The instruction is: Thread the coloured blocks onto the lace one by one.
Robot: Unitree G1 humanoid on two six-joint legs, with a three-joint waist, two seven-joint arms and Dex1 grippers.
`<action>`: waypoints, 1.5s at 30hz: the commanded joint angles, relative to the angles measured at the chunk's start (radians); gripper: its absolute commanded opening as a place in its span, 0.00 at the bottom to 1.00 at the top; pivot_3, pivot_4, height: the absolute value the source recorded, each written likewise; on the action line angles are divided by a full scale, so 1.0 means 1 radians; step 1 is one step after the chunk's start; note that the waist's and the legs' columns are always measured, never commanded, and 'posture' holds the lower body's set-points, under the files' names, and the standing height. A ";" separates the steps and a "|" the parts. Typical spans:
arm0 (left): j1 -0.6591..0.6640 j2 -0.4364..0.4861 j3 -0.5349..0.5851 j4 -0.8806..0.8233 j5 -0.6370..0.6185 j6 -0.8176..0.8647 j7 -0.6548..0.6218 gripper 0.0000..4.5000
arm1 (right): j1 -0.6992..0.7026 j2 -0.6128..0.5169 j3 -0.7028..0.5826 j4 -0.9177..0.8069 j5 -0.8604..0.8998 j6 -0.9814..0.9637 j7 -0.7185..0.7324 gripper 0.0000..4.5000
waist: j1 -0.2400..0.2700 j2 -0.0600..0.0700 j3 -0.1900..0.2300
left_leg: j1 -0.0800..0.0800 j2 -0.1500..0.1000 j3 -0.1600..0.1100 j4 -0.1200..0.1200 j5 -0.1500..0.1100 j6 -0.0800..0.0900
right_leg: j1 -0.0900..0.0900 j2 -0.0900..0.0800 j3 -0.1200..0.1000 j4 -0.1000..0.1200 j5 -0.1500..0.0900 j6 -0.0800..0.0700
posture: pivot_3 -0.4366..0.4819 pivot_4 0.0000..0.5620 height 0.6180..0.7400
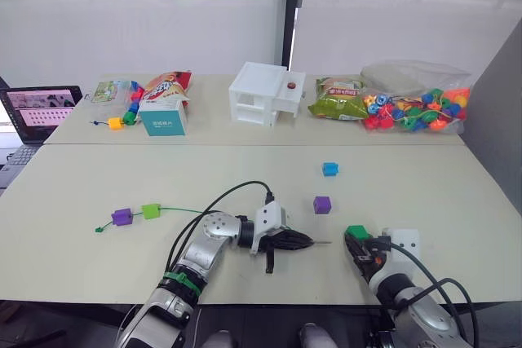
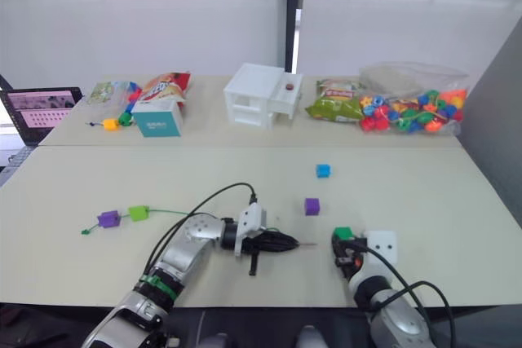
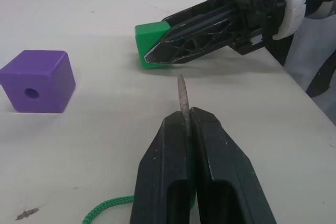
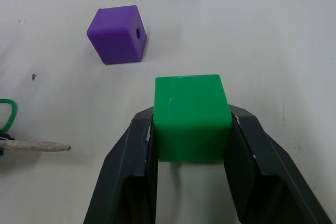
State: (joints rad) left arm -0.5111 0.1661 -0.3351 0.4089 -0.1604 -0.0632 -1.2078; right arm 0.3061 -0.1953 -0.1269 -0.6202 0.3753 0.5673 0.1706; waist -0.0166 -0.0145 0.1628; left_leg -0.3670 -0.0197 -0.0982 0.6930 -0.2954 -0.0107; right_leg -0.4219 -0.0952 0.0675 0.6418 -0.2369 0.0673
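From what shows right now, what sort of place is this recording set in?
Probably an office or lab set up as a test bench: plain pale tables against a white wall, a laptop at the edge, and a bag of beads and snack packets as props.

Near table (image 1: 98, 185) edge: left gripper (image 1: 308, 241) with lace (image 1: 192, 211) tip, just left of right gripper (image 1: 352, 242) with block (image 1: 356, 232). Behind, two loose blocks (image 1: 322, 204). Far left, two threaded blocks (image 1: 122, 217).

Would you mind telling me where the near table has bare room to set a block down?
The right side of the near table, beyond the blue block, is bare, as is the stretch left of it. It is bare but tight between the left gripper, right gripper and loose purple block.
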 commanded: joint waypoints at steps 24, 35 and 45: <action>0.015 -0.018 -0.003 -0.035 -0.003 -0.012 0.026 0.00 | -0.486 -1.056 0.154 0.207 0.047 0.022 0.900 1.00 | 0.003 -0.001 0.001 | -0.001 0.001 0.001 0.001 0.000 0.000 | 0.002 0.000 -0.001 -0.003 0.000 0.000 | 0.48 0.27 1.00; 0.027 -0.006 0.003 -0.072 0.000 0.005 0.059 0.00 | -0.848 -0.931 0.545 0.403 -0.305 -0.118 1.157 1.00 | 0.005 -0.001 0.001 | -0.002 0.001 0.002 0.001 0.000 0.000 | 0.000 -0.001 -0.001 -0.005 0.000 0.000 | 0.48 0.27 1.00; 0.023 -0.005 -0.004 -0.080 -0.002 0.009 0.076 0.00 | -0.862 -0.884 0.574 0.426 -0.429 -0.116 1.172 0.43 | 0.005 -0.001 0.001 | -0.002 0.000 0.001 0.001 0.000 0.000 | -0.001 -0.001 -0.001 -0.003 0.000 0.000 | 0.48 0.27 1.00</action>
State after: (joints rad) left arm -0.4842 0.1661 -0.3376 0.3654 -0.1580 -0.0541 -1.1332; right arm -0.5427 -1.0776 0.4604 -0.1972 -0.0193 0.4520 1.3509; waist -0.0119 -0.0155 0.1636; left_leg -0.3689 -0.0198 -0.0969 0.6943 -0.2954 -0.0107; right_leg -0.4227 -0.0967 0.0662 0.6383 -0.2368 0.0677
